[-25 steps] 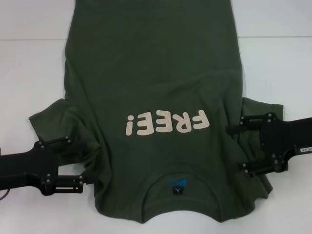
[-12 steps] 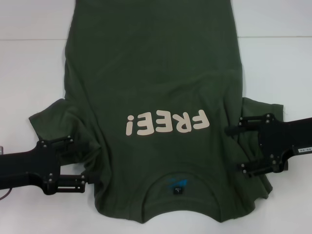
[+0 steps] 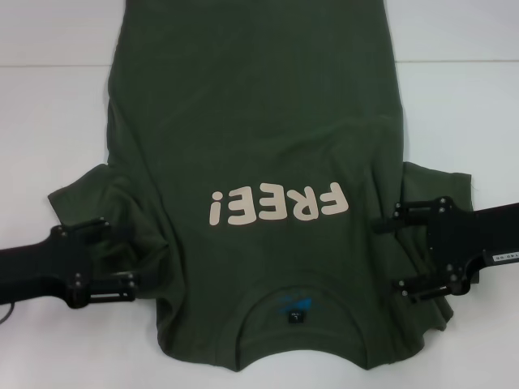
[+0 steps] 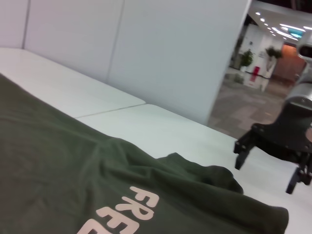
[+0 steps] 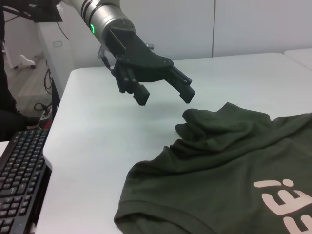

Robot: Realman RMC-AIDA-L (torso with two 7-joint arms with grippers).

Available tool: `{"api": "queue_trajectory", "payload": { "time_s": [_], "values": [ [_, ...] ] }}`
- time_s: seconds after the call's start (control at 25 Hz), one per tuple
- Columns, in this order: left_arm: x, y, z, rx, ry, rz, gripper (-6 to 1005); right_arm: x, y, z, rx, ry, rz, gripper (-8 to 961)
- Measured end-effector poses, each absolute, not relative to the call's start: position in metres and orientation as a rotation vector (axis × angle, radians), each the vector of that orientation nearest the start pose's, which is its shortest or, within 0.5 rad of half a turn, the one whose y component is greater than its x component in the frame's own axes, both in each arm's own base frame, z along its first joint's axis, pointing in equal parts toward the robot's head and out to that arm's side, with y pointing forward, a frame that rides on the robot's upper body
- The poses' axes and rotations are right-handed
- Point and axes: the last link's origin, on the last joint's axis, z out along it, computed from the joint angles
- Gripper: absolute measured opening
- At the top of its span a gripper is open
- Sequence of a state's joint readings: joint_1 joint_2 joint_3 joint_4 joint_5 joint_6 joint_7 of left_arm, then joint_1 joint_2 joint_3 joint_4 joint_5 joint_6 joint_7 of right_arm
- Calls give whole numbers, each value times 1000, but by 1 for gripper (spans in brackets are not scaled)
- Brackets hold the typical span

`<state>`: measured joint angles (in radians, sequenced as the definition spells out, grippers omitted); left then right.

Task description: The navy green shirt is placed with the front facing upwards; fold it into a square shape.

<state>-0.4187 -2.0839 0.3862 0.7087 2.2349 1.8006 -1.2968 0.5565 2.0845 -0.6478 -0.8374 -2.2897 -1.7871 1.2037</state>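
The navy green shirt (image 3: 259, 138) lies front up on the white table (image 3: 49, 121), its collar toward me and the cream "FREE!" lettering (image 3: 277, 205) upside down in the head view. Both sleeves are rumpled against the body. My left gripper (image 3: 120, 251) is open, hovering just over the left sleeve (image 3: 89, 194). My right gripper (image 3: 390, 254) is open over the right sleeve (image 3: 434, 182). The right wrist view shows the left gripper (image 5: 164, 97) open above the table beside the shirt (image 5: 219, 165). The left wrist view shows the shirt (image 4: 73, 170) and the right gripper (image 4: 265, 174) beyond it.
A seam (image 3: 49, 63) crosses the table at the far side. White partition panels (image 4: 170, 48) stand behind the table. A black keyboard (image 5: 19, 190) sits off the table's near edge. Bare tabletop lies on both sides of the shirt.
My left gripper has shifted slightly away from me, over the left sleeve. The right gripper has shifted slightly toward me. The shirt has not moved.
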Motion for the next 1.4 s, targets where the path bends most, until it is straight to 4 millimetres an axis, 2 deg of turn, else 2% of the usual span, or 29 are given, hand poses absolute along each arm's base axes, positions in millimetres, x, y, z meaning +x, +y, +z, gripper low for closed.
{"api": "queue_trajectory", "payload": {
  "time_s": [0.4, 0.56, 0.84, 1.04, 1.4],
  "values": [
    [-314, 273, 60, -2565, -1063, -611, 934, 268, 315, 20, -2951, 189, 359, 865],
    [-315, 273, 71, -2475, -1261, -490, 934, 269, 316, 19, -2949, 202, 348, 865],
    [-312, 287, 60, -2359, -1534, -196, 934, 267, 316, 19, -2956, 201, 349, 865],
    [-310, 297, 48, -2317, -1568, -57, 934, 266, 317, 19, -2956, 190, 347, 865],
    [-305, 309, 35, -2329, -1465, 52, 933, 266, 316, 18, -2965, 168, 346, 864]
  ]
}}
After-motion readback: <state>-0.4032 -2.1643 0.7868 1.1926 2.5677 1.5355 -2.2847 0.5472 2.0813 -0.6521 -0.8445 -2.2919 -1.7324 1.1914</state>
